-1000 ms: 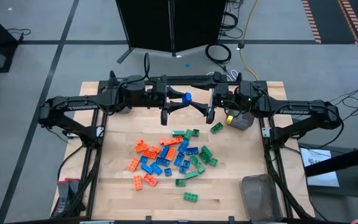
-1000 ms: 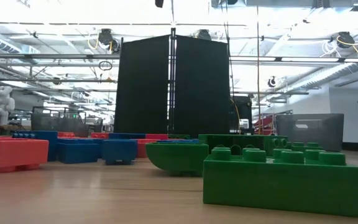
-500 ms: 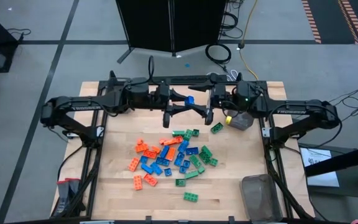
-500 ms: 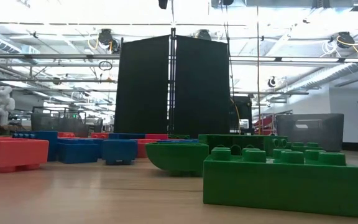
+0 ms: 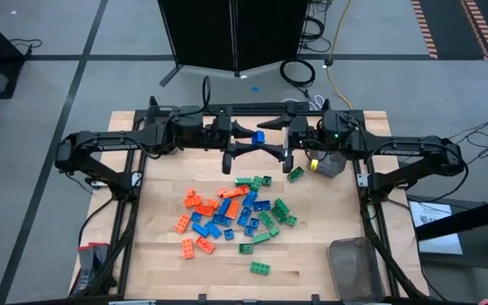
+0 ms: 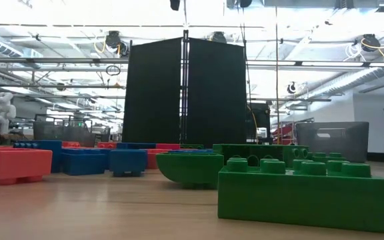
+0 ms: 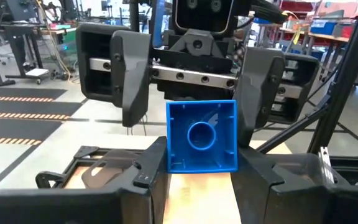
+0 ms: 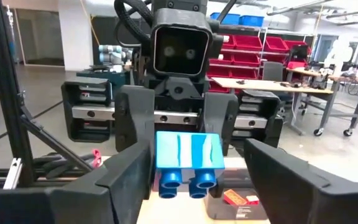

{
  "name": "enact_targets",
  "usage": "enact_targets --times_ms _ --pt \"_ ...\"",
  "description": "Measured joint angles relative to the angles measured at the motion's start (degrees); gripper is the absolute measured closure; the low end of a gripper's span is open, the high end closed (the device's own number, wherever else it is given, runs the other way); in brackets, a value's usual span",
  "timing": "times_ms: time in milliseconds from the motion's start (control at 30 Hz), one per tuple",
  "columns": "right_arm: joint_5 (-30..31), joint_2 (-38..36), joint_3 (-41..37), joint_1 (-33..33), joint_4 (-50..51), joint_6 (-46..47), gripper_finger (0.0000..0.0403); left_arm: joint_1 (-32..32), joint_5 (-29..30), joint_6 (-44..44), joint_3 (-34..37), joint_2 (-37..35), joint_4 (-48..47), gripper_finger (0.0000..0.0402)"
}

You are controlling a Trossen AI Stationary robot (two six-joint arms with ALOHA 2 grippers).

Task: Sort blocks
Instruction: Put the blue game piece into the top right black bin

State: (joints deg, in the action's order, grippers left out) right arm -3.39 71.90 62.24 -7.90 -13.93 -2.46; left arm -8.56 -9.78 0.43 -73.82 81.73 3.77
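1. Compare with a second ago: find the left arm advanced slightly toward the right arm above the back edge of the table (image 5: 168,271). Find the right arm almost unmoved.
2. Read this as a mid-air handover in its closing stage, with no transfer made yet.
3. Locate the left gripper (image 5: 251,141) clamped on the blue block (image 5: 259,135), fingers pressed to two opposite sides and the hollow underside turned to its own wrist camera.
4. Locate the right gripper (image 5: 271,142) spread wide, fingers either side of the block and apparently clear of it, holding nothing.
5. Judge the next move: close the right fingers on the free faces before releasing the left. Expect a drop if released early, given how little surface is free.
6. Check the bins: one (image 5: 329,163) just beside the right gripper at the back right, something yellow at its rim; another (image 5: 354,258) at the front right corner.
7. Treat the pile (image 5: 235,212) of orange, blue and green blocks at table centre as unsorted; most of the task remains.
8. Note strays: one green block (image 5: 296,174) below the grippers, another (image 5: 260,268) well apart toward the front.
9. Find a green block between grippers and near bin.
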Motion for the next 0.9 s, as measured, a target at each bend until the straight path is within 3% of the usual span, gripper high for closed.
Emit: enact_targets --times_ms 133,333,767,900 --pt "-0.06 0.0 0.0 0.02 0.2 0.24 0.0184 0.0 0.17 0.35 0.0 0.0 0.0 0.0275" --pt "-0.62 -0.02 0.0 0.04 0.55 -0.33 0.0281 -0.02 0.07 0.69 0.0 -0.02 -0.18 0.0275" --pt "-0.06 -0.19 0.07 0.04 1.53 -1.38 0.0282 0.0 -0.04 0.48 0.0 -0.02 -0.97 0.0275" --pt "1.27 -1.87 -0.04 0.01 1.23 -3.18 0.0282 -0.05 1.98 -1.08 -0.15 -0.07 -4.07 0.0191"
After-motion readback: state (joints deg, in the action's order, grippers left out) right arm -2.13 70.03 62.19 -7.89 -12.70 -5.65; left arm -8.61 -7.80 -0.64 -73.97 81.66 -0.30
